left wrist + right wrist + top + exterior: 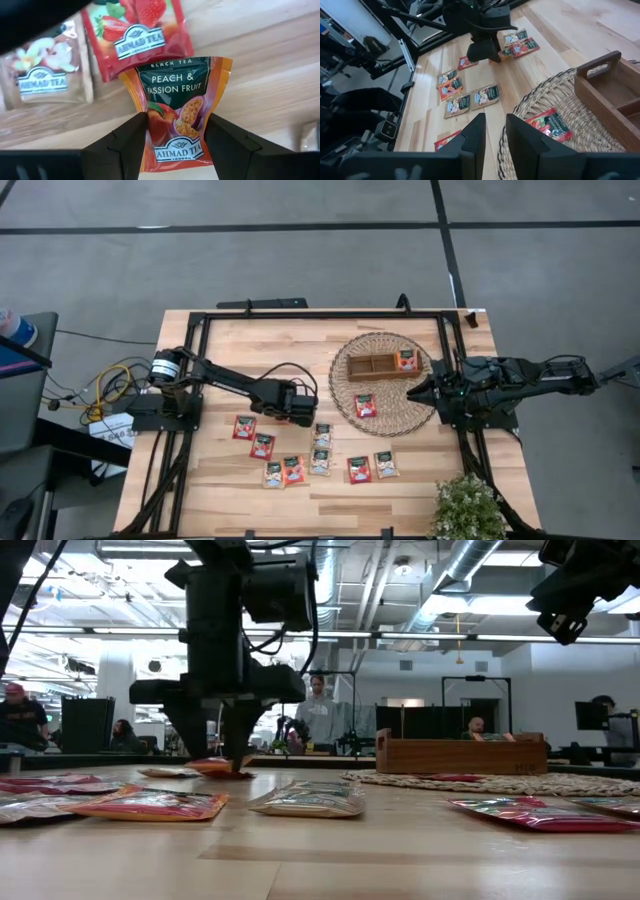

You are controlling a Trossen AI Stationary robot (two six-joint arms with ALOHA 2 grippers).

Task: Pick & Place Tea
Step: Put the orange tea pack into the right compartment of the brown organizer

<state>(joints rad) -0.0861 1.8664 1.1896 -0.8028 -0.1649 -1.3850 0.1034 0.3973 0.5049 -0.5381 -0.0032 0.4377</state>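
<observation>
Tea sachets, small flat squares in red and pale green-beige [320,462], lie scattered on the light wooden table [220,490], most of them in a loose group in front of the round woven wicker mat [352,412]. We see one red sachet [365,406] lying on the mat itself and another sachet [407,360] in the end compartment of the oblong wooden tray [362,367], which stands on the mat.

We find the left gripper [175,132] lowered to the table near the middle, its fingers [131,137] clenched on an orange peach and passion fruit sachet [177,112]; the packet bows and crumples between them. In the low view the sachet's edge shows at the fingertips, right at the table surface. Just beside it lie a red strawberry sachet [135,35] and a pale beige sachet [47,75], flat on the wood.

We see the right gripper [495,132] held above the mat's edge nearest the right arm's base, clear of the tray. Its fingers [472,140] stand a narrow gap apart and grasp nothing.

A small potted plant [468,508] sits at the table's front corner on the right arm's side. Beyond the table, several people are in the room.
</observation>
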